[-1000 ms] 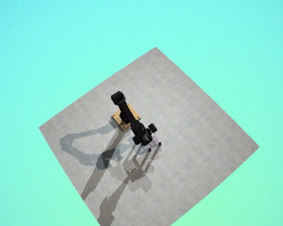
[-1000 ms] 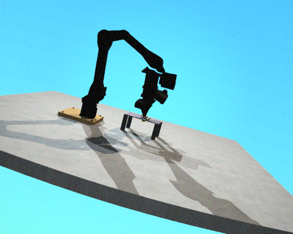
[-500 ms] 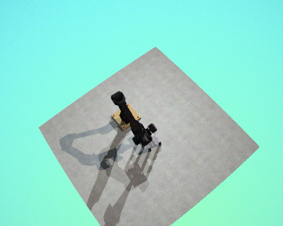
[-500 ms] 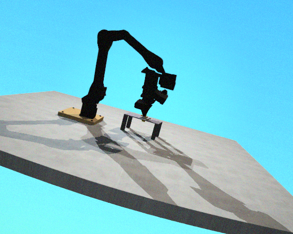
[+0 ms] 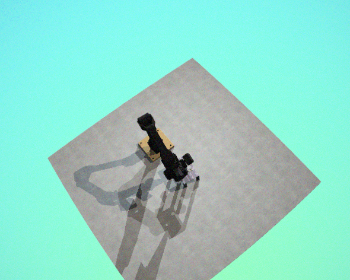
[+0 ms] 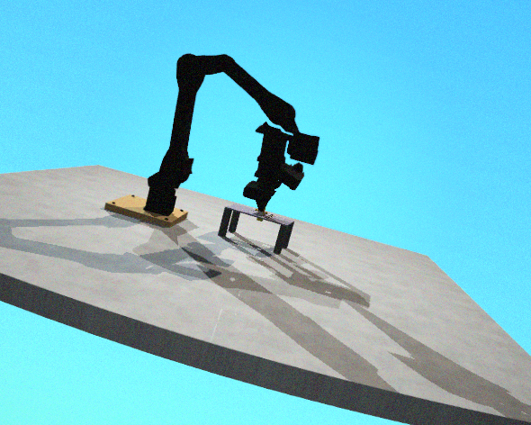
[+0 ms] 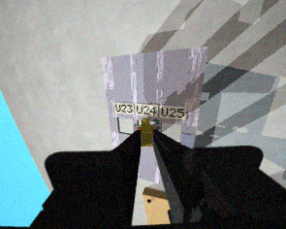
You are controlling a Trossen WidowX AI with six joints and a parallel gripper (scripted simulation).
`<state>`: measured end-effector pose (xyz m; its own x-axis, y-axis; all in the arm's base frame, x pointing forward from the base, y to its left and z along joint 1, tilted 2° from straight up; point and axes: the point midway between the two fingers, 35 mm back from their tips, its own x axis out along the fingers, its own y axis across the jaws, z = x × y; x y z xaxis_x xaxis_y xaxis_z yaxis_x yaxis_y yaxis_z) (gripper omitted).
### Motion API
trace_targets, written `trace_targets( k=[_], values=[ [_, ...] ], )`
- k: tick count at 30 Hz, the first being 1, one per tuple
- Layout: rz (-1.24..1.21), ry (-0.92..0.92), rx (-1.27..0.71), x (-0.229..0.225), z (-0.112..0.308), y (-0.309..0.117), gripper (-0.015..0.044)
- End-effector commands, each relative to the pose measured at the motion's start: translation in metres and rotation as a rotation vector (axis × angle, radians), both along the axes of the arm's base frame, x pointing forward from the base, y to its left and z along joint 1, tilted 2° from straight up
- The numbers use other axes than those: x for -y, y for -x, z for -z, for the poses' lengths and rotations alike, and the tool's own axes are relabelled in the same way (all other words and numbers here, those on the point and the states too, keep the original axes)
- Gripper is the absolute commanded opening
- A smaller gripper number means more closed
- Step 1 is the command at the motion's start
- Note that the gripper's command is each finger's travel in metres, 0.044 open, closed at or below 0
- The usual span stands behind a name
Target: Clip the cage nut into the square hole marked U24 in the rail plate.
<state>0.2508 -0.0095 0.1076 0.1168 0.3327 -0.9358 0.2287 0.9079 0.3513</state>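
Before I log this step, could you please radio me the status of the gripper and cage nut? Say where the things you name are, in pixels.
Gripper (image 6: 261,209) (image 7: 145,133) shut on cage nut (image 7: 146,133). Nut at U24, poking below rail plate (image 6: 243,211) (image 7: 118,84). Nothing visibly blocking; seating unconfirmed.

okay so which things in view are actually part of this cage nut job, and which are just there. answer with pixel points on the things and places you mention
Part of the job:
- cage nut (image 6: 260,219) (image 7: 146,133)
- rail plate (image 6: 244,211) (image 7: 121,87)
- U24 label (image 7: 146,110)
- claw (image 6: 261,209) (image 7: 145,133)

Just there:
- U23 label (image 7: 124,109)
- U25 label (image 7: 173,113)
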Motion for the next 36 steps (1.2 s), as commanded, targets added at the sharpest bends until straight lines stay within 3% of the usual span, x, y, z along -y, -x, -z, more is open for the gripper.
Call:
trace_targets(
  k=[1,36],
  values=[
    [-0.005,-0.006,0.003,0.0,0.0002,-0.0003,0.0037],
    [-0.006,-0.04,0.012,0.0036,0.0012,0.0006,0.0037]
  ],
)
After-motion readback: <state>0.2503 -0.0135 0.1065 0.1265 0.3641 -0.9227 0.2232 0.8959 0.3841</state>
